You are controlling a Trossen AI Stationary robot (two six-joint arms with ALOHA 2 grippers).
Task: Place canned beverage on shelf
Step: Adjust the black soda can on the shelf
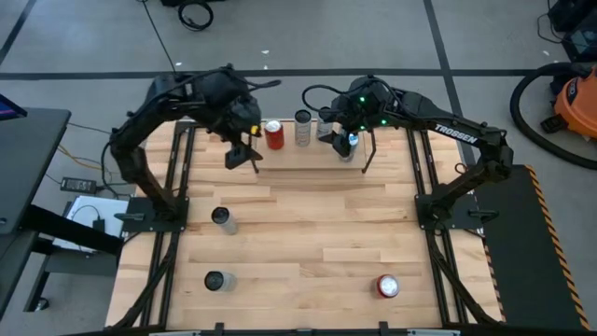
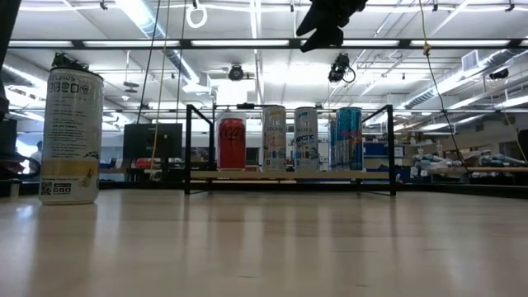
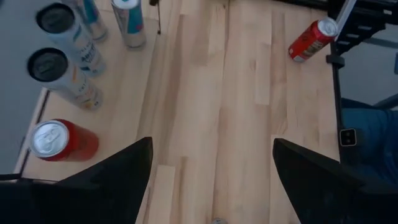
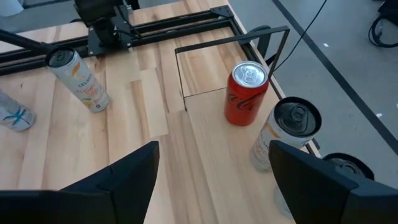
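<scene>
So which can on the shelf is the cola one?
Find the shelf along the table's far edge, under both arms. Five cans stand there. The cola can is the end one nearest the left arm, short and red; its neighbours are taller, pale or blue.

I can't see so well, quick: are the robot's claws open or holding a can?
Left gripper: open, holding nothing, above the table by the shelf.
Right gripper: open, holding nothing, over the shelf's cans.

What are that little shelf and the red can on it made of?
The narrow light-wood shelf looks like pale, matte wood, with visible grain in its platform, between thin black rod ends, probably painted metal. The red cola can looks like glossy printed aluminium, judging by its shiny silver pull-tab top.
</scene>
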